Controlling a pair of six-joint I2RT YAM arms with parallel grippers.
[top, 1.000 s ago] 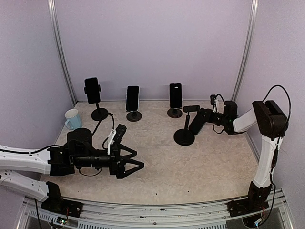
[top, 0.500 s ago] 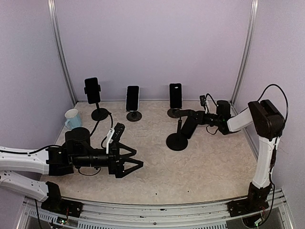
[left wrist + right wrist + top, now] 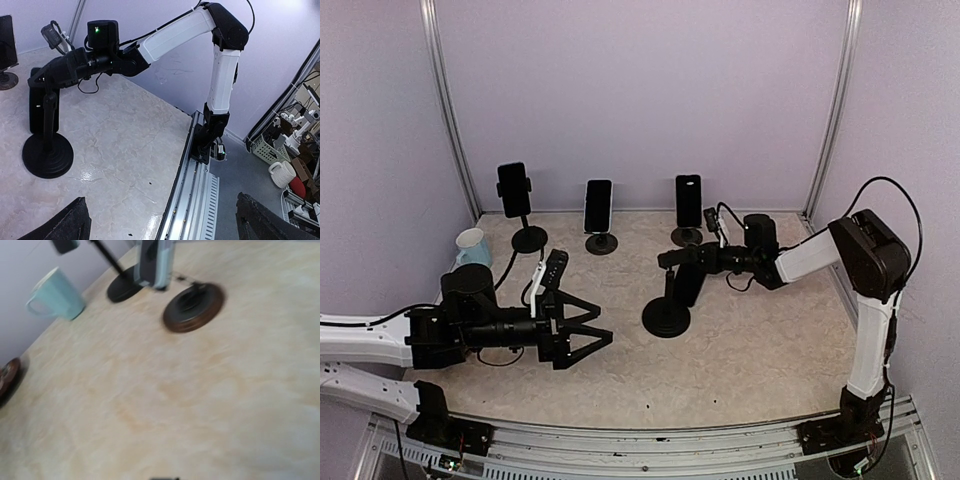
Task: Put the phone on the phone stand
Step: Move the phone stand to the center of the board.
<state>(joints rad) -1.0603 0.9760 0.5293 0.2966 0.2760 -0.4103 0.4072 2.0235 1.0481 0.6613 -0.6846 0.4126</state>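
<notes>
The phone [image 3: 688, 284] hangs almost upright near the middle of the surface [image 3: 760, 350]. It sits at the 3 o'clock side of the phone stand [image 3: 666, 318], close against the thin post and already on the stand. The right claw [image 3: 686, 260] is pinched nearly shut on the top of the stand, moving it along with the phone. The left claw [image 3: 598, 326] waits at about 8 o'clock, spread fully wide and holding nothing. The phone is likely a stiff, slim slab, light but with slick, scratch-prone faces, so it could pivot or slip in an end grip. A hold across its long edges looks safer. The stand's round base seems weighted, yet a sideways nudge high on the post could slide or tip it.
</notes>
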